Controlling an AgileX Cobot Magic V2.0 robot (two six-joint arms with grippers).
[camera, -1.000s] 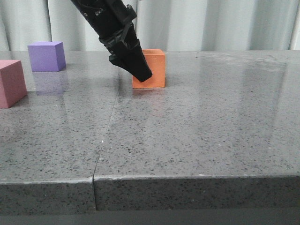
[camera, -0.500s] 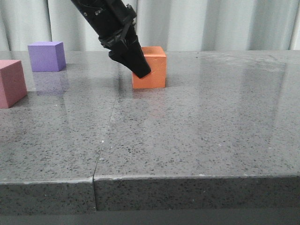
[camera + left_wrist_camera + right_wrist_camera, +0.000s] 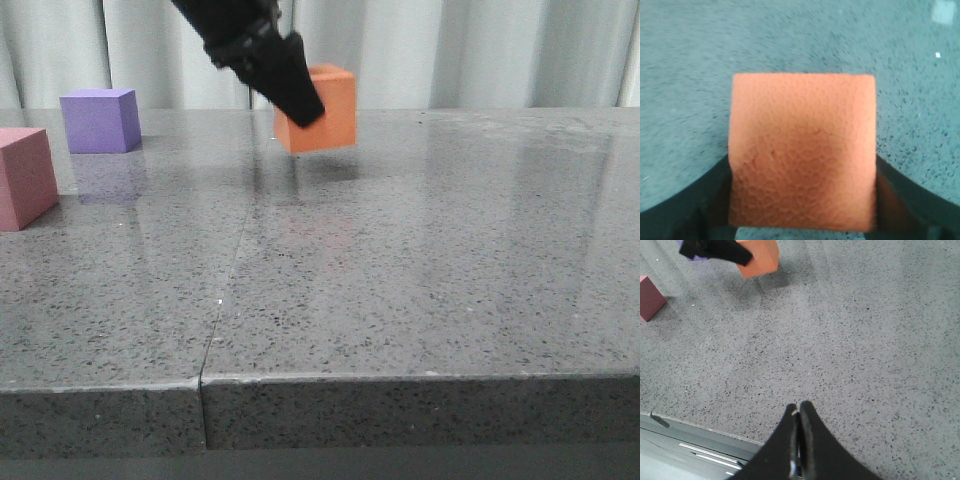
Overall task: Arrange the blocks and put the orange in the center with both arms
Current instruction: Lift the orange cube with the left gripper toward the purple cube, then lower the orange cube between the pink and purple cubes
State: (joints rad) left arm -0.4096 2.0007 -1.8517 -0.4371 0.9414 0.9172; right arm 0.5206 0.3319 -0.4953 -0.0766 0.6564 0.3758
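The grey speckled tabletop (image 3: 420,280) fills most of the front view, with pale curtains (image 3: 480,50) hanging behind its far edge. What has changed in the last second is the orange block (image 3: 322,108): it sat flat on the stone a moment ago and now hangs clear of it, a little tilted, with its shadow showing beneath on the surface. The left arm's fingers (image 3: 290,85) are clamped on it, and the left wrist view confirms this, the orange face filling the frame with dark fingers (image 3: 700,200) pressed against both its sides. So the lift is made, and the carry toward the middle spot looks to be the step now in hand. The other two blocks lie well apart from it, off on the left side: the pink block (image 3: 25,177) is nearest the front and partly cut by the frame edge, and the purple block (image 3: 98,120) stands farther back, near the rear of the tabletop. Neither looks placed in a row yet, so I judge the arranging is at an early stage, and the orange block will want a gap between the other two to land in. The right arm's fingers (image 3: 799,440) are pressed together with nothing between them, hovering over bare stone near the front edge, well away from every block.
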